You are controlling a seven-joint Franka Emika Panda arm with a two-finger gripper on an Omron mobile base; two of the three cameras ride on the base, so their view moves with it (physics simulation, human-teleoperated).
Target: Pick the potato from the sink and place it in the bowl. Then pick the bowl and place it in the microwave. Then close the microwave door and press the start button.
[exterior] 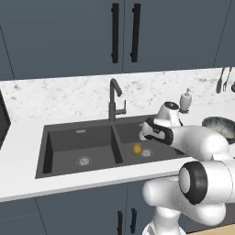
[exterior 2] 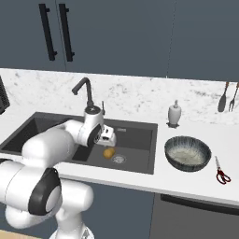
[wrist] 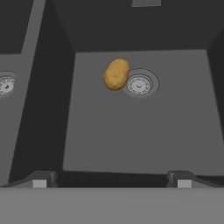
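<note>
Gripper (wrist: 112, 181) hovered above sink (exterior: 69, 140), over right basin, fingers spread apart, holding nothing. Potato (wrist: 116, 74) lay on right basin floor, touching drain (wrist: 139, 84). Bowl (exterior 2: 187, 153) sat on counter right of sink.

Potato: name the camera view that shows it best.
The hand view: the potato lies large and unobstructed beside the drain. Both base views show it small, as an orange speck in the sink.
</note>
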